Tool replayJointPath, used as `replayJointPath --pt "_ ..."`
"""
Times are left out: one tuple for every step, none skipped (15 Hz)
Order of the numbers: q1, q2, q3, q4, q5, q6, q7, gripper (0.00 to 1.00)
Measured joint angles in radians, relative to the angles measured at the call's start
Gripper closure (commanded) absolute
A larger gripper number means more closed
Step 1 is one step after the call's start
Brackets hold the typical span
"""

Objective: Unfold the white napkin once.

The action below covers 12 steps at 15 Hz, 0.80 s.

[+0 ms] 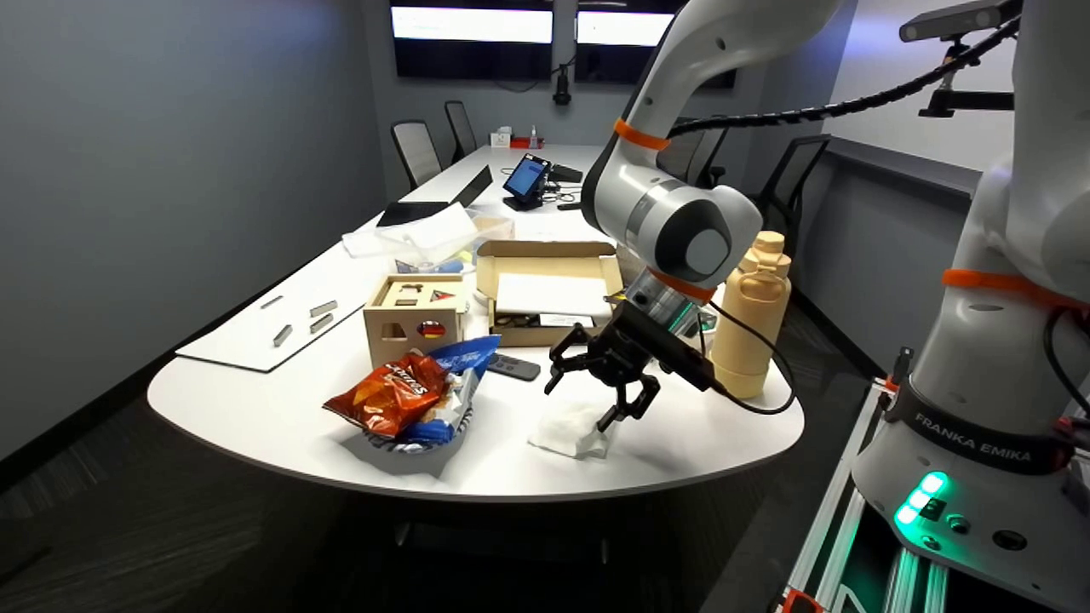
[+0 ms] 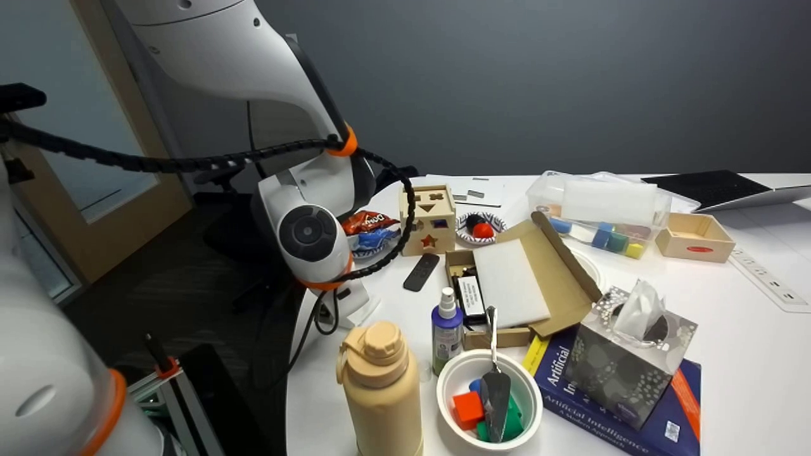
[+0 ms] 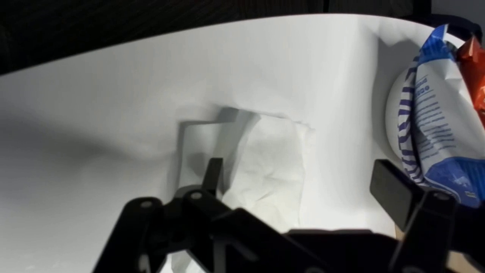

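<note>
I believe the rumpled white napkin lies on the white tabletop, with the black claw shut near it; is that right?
Not quite: the wrist view shows the black claw open, its fingers wide apart, not shut. The rumpled white napkin does lie on the white tabletop, near the claw.

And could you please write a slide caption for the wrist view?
Black fingers spread wide, one overlapping the thin, creased white napkin; blue-and-white snack bag at frame right.
</note>
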Motion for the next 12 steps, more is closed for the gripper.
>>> replayJointPath --pt "0.0 0.004 0.0 0.001 -0.007 -0.002 0.0 0.0" --pt "0.0 0.008 0.0 0.001 -0.017 -0.006 0.002 0.0" --pt "0.0 0.013 0.0 0.001 -0.027 -0.013 0.004 0.13" --pt "0.0 0.018 0.0 0.001 -0.037 -0.018 0.005 0.26" --pt "0.0 0.022 0.0 0.001 -0.046 -0.022 0.005 0.34" --pt "0.0 0.026 0.0 0.001 -0.053 -0.025 0.006 0.42" --pt "0.0 0.03 0.0 0.002 -0.059 -0.027 0.006 0.5" --pt "0.0 0.033 0.0 0.003 -0.064 -0.029 0.006 0.58" --pt "0.0 0.036 0.0 0.004 -0.066 -0.03 0.006 0.65" --pt "0.0 0.037 0.0 0.005 -0.068 -0.031 0.006 0.74" --pt "0.0 0.037 0.0 0.005 -0.069 -0.031 0.006 0.81" --pt "0.0 0.037 0.0 0.006 -0.07 -0.031 0.006 0.89"
